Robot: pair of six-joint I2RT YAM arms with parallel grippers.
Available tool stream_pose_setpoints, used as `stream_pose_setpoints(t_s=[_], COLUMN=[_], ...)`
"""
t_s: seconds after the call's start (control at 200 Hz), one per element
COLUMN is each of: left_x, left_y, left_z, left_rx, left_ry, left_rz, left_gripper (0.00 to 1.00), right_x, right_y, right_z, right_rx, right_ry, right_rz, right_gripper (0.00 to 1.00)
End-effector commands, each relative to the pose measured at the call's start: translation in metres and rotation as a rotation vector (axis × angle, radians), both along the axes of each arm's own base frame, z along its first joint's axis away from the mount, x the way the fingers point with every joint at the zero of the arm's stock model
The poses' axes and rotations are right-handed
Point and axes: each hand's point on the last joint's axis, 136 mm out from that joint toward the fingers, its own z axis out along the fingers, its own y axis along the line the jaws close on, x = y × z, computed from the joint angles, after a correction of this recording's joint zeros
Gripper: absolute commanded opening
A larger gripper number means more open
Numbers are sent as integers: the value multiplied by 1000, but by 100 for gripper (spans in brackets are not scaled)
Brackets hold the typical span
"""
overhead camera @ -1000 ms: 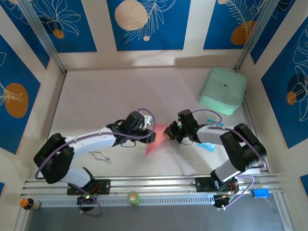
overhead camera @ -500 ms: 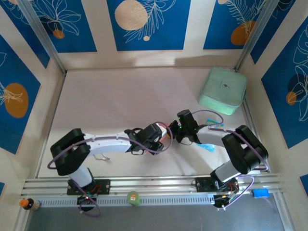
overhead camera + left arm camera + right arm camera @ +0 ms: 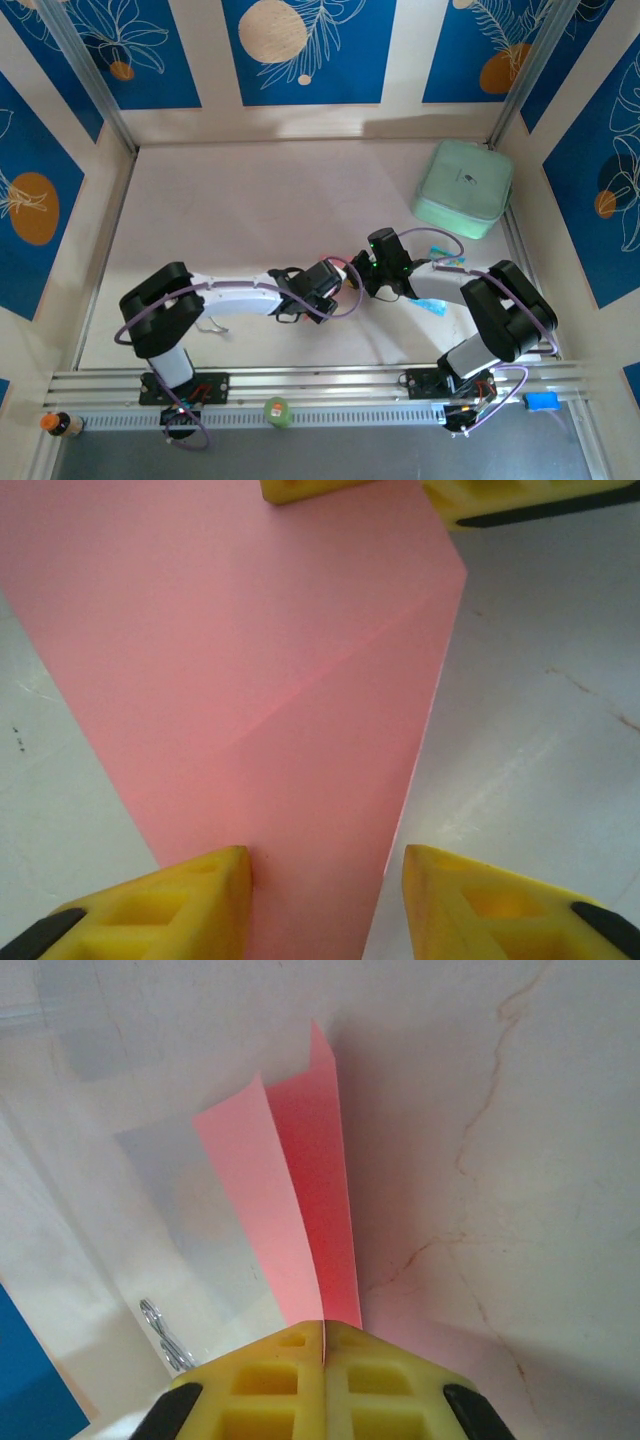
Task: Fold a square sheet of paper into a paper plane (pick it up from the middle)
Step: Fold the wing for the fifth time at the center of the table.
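Right wrist: right gripper point(image 3: 323, 1332) pinched shut on the folded pink sheet of paper point(image 3: 300, 1210). Left gripper point(image 3: 325, 872) fingers point(image 3: 180, 905) part-open, straddling the sheet's narrow end, not clamping. Sheet held between both grippers, mid-table point(image 3: 250, 190), nearer the near edge.

Thin matt pink sheet of paper point(image 3: 280, 680), yellow plastic fingers point(image 3: 190, 900), smooth pale table point(image 3: 540, 760).
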Motion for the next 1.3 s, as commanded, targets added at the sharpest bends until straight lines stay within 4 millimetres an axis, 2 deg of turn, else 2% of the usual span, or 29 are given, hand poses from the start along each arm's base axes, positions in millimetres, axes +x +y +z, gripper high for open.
stream_pose_setpoints(t_s=[0.0,0.455,1.295], left_x=[3,6,7], left_y=[0,5,8], left_z=[3,4,6], left_rx=[34,94,111], left_ry=[-29,-94,-135], left_rz=[-12,-15,7], left_gripper=[43,37,15], right_x=[3,3,2], right_y=[6,4,2], right_z=[15,19,17], right_rx=[32,36,28], right_ry=[-35,-44,-38], right_rz=[20,12,8], right_gripper=[3,1,0])
